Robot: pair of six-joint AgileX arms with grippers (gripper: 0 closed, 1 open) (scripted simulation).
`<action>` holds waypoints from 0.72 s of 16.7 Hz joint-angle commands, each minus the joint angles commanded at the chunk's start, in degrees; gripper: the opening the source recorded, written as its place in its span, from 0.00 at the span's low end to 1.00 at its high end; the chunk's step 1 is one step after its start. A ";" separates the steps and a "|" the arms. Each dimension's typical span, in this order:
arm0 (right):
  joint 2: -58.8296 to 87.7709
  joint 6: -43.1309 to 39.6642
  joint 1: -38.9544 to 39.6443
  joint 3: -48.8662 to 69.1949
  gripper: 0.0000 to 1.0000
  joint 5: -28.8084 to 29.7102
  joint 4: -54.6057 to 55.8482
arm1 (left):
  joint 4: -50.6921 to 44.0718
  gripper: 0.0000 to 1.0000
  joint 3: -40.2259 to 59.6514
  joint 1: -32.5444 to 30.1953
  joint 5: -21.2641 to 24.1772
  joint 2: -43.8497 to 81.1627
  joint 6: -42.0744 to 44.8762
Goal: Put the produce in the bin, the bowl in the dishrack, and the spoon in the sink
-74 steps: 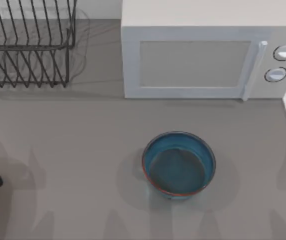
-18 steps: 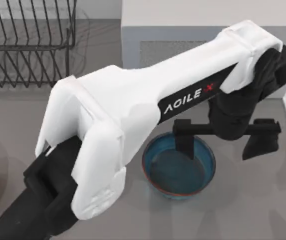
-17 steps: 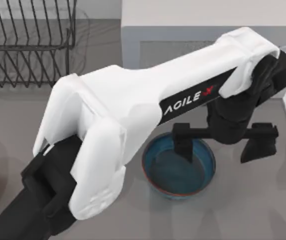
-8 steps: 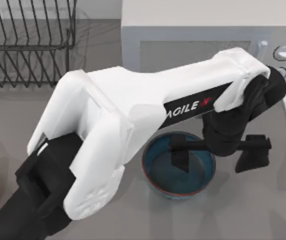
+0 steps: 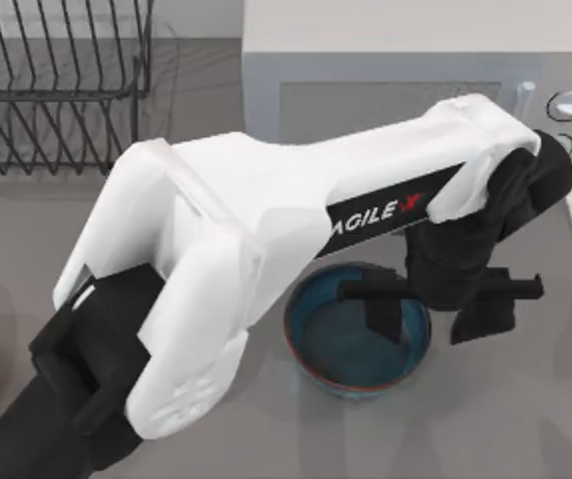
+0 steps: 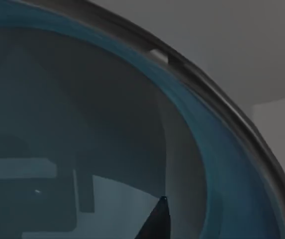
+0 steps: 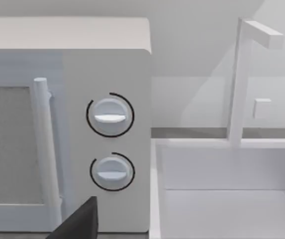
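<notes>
Top view: left gripper point(image 5: 435, 309), fingers spread and holding nothing, straddles the right rim of the bowl point(image 5: 337, 341) at table centre, one finger inside, one outside; dishrack point(image 5: 56, 85) far upper-left.

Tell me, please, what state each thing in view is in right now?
Bowl: upright on the table, nothing in it.
Left gripper: open, one finger inside the bowl, the other outside its rim.
Dishrack: upright at the table's back left, nothing in the part that shows.
Microwave: door shut.
Sink: nothing in it, tap not running.
Right gripper: faces the microwave.
</notes>
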 joint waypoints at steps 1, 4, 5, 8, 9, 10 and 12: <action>0.00 0.00 0.00 0.00 1.00 0.00 0.00 | 0.00 0.32 0.00 0.00 0.00 0.00 0.00; 0.00 0.00 0.00 0.00 1.00 0.00 0.00 | 0.00 0.10 0.00 0.00 0.00 0.00 0.00; 0.00 0.00 0.00 0.00 1.00 0.00 0.00 | 0.00 0.02 0.00 0.00 0.00 0.00 0.00; 0.00 0.00 0.00 0.00 1.00 0.00 0.00 | 0.00 0.00 0.00 0.00 0.00 0.00 0.00; 0.00 0.00 0.00 0.00 1.00 0.00 0.00 | 0.00 0.00 0.00 0.00 0.00 0.00 0.00; 0.00 0.00 0.00 0.00 1.00 0.00 0.00 | 0.00 0.00 0.00 0.00 0.00 0.00 0.00; 0.00 0.00 0.00 0.00 1.00 0.00 0.00 | 0.00 0.00 0.00 0.00 0.00 0.00 0.00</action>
